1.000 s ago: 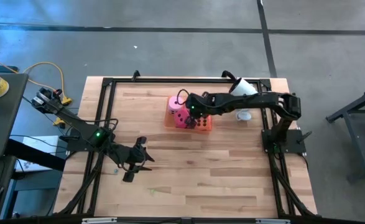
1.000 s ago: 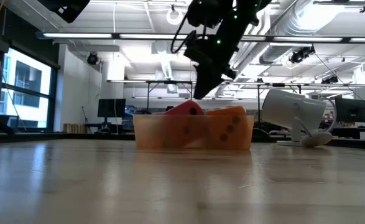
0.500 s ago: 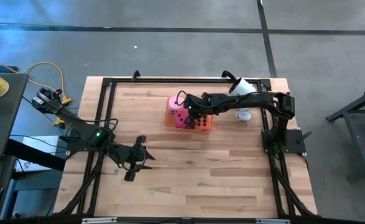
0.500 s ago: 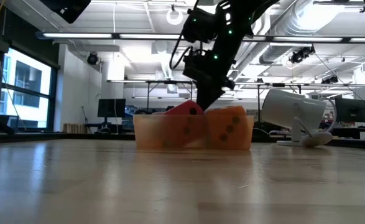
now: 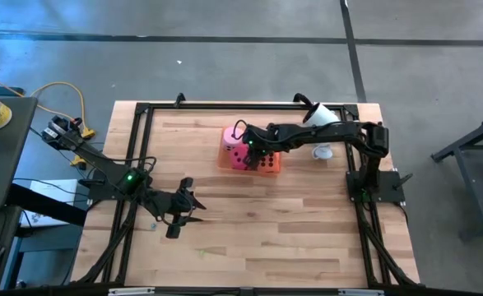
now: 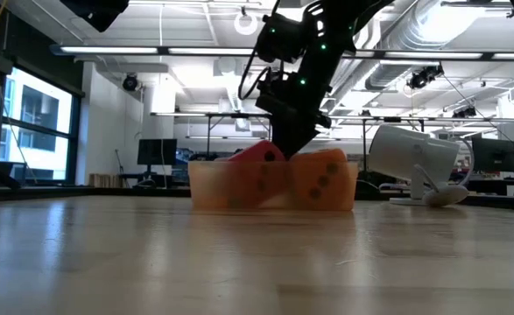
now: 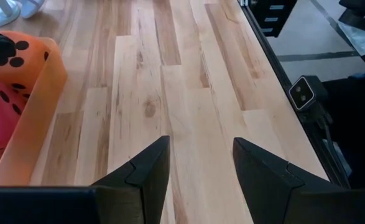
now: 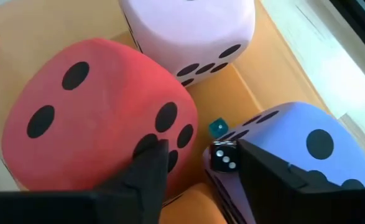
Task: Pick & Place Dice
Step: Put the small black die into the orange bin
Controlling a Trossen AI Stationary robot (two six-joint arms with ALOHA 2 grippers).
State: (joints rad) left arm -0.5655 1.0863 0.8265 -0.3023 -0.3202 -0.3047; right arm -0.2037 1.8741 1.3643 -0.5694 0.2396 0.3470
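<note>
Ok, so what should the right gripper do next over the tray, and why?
Probably lift the right gripper straight up. Its jaws stand open inside the tray, the small black die lies loose between them, and the red die and lavender die crowd either finger, so a sideways exit would likely nudge them.

I'm in a robotics lab/workshop: behind my wooden table [image 6: 239,254] hang exposed ceiling ducts [image 6: 467,35] w/ strip lights [image 6: 195,52]; monitors [image 6: 156,153] on benches beyond it, big windows [image 6: 29,122] alongside, bare concrete floor [image 5: 225,66] around it.
</note>
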